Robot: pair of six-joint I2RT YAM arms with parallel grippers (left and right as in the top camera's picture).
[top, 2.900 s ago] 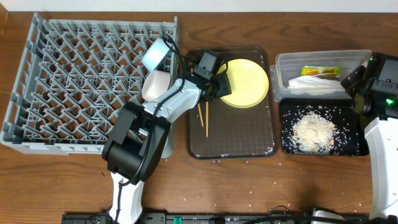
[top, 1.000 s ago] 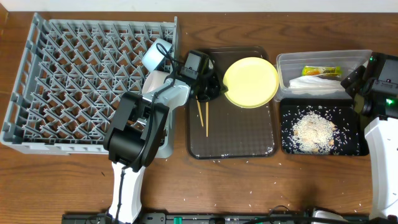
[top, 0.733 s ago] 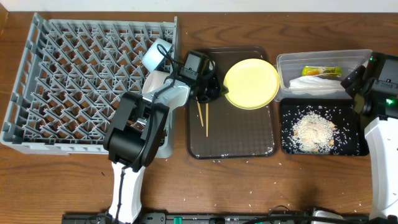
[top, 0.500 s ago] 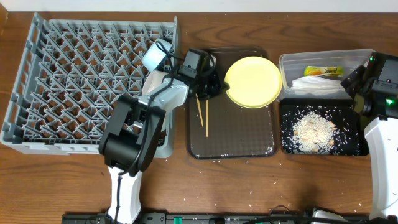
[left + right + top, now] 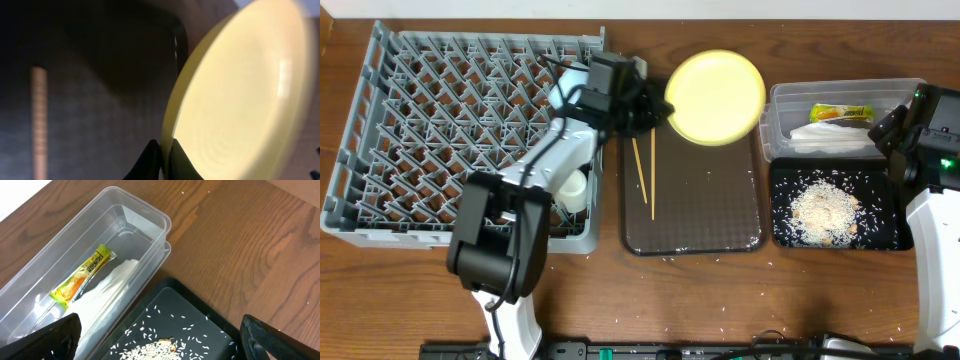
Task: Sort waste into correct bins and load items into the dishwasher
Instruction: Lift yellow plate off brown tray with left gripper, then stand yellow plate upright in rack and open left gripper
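Observation:
My left gripper is shut on the rim of the round yellow plate, which hangs tilted above the back edge of the dark brown tray. In the left wrist view both black fingertips pinch the plate's edge. Two wooden chopsticks lie on the brown tray. The grey dish rack fills the left side, and a light blue bowl peeks out behind my left arm. My right gripper stands open over the black tray of rice crumbs.
The clear tub at the back right holds the yellow-green wrapper and the white napkin. A white dish sits in the rack's front right corner. Stray rice grains dot the black tray.
My left gripper has lifted the yellow plate off the brown tray and carried it back and left, toward the rack. The right arm has stayed still.

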